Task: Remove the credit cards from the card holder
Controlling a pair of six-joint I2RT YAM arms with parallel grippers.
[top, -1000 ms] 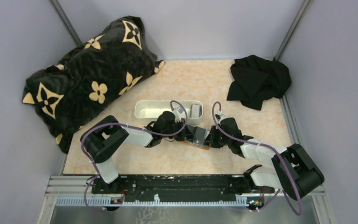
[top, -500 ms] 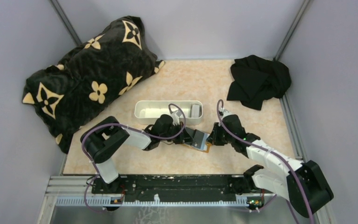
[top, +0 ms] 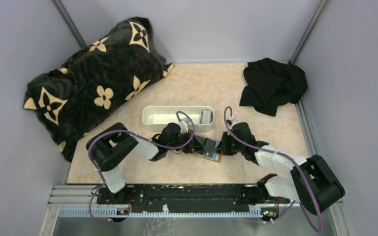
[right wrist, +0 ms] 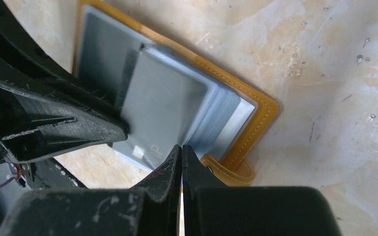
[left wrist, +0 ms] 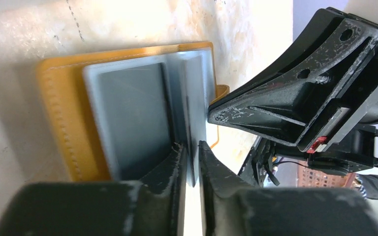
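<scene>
My two hands meet low over the surface, just past my bases. The card holder lies open and flat between them, its orange-tan rim showing around grey-blue panels.

My left hand reaches in from 9 o'clock. From its own wrist, the left hand has its fingers nearly together, with the thin edge of a credit card in the narrow slot between them. I cannot tell whether they are pressing on the card or only flanking it. The card runs away from me across the card holder, beside a grey panel, and my right hand comes in from 3 o'clock with its tip at the card's side.

My right hand comes from 3 o'clock. In its wrist view, the right hand is closed tight, fingertips together, and the tip rests at the near edge of the card stack. It grips nothing. The card holder stretches toward 11 o'clock, with its strap tab just at 4 o'clock of my fingertips.

At 12 o'clock of the card holder sits a long white tray, with a grey card at its right end. Further out are a black flowered cushion at 10 o'clock and a crumpled black cloth at 2 o'clock.
</scene>
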